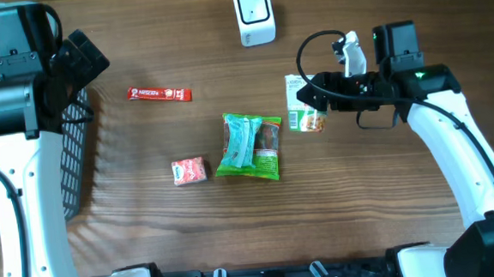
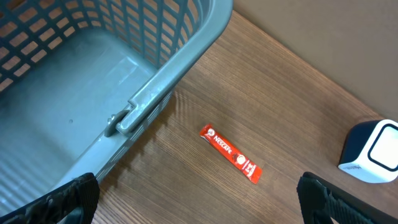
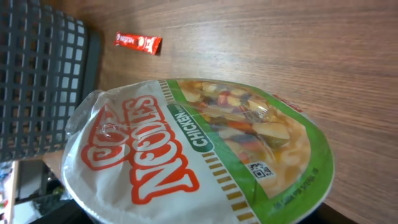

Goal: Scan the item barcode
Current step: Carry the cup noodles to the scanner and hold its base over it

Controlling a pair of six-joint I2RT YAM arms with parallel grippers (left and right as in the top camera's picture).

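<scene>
The right fingers [image 1: 320,94] were spread wide and clamped around one tilted cup of noodles [image 1: 299,111], its lid turned toward their wrist camera. One white scanner [image 1: 254,15] stood on the counter [image 1: 388,199], near those fingertips and apart from the cup. The left fingers [image 1: 86,55] stood fully apart, holding nothing, above one grey basket [image 1: 76,157]. Between the two pairs of fingers lay three loose items: one red coffee stick [image 1: 158,94], one green packet [image 1: 249,145] and one small pink packet [image 1: 189,170].
</scene>
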